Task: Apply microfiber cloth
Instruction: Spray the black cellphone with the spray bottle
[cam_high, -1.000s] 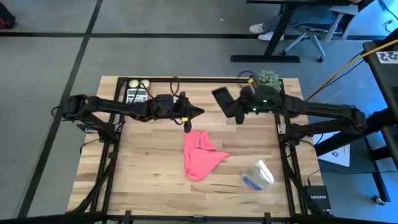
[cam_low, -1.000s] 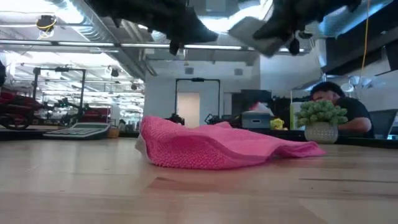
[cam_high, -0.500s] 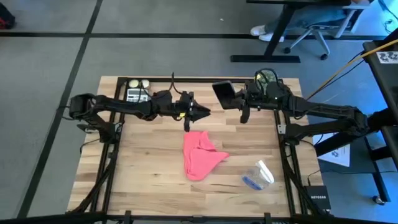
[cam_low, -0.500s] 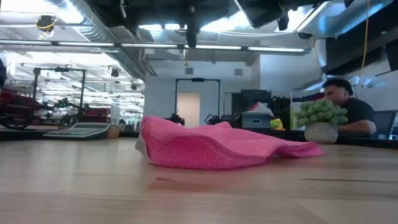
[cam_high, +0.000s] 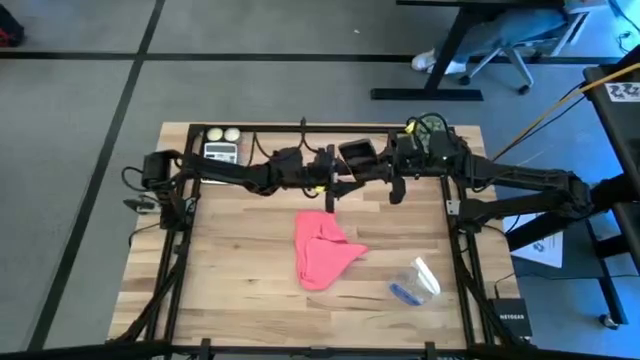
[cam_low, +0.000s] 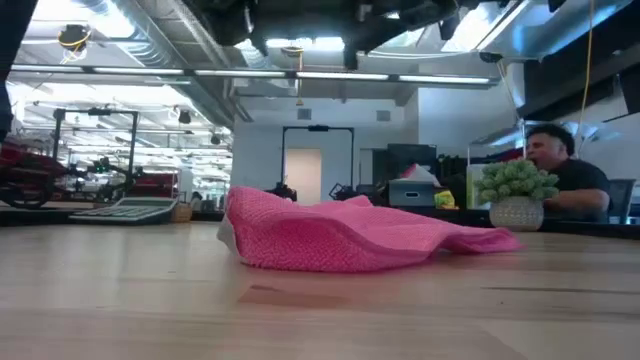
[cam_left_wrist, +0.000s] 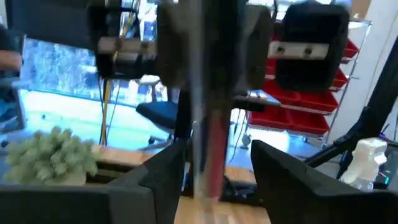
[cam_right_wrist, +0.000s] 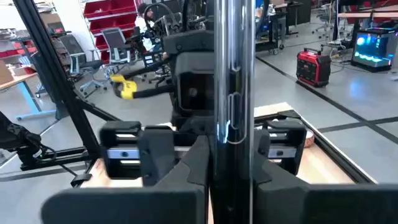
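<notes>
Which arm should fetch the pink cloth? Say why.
Probably left: the left pincer is open and nearer the microfiber cloth, while the right pincer grips the black phone.

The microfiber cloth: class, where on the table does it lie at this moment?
In the high view the microfiber cloth lies crumpled near the table's middle, untouched, with both grippers raised beyond it and the spray bottle to its right.
</notes>
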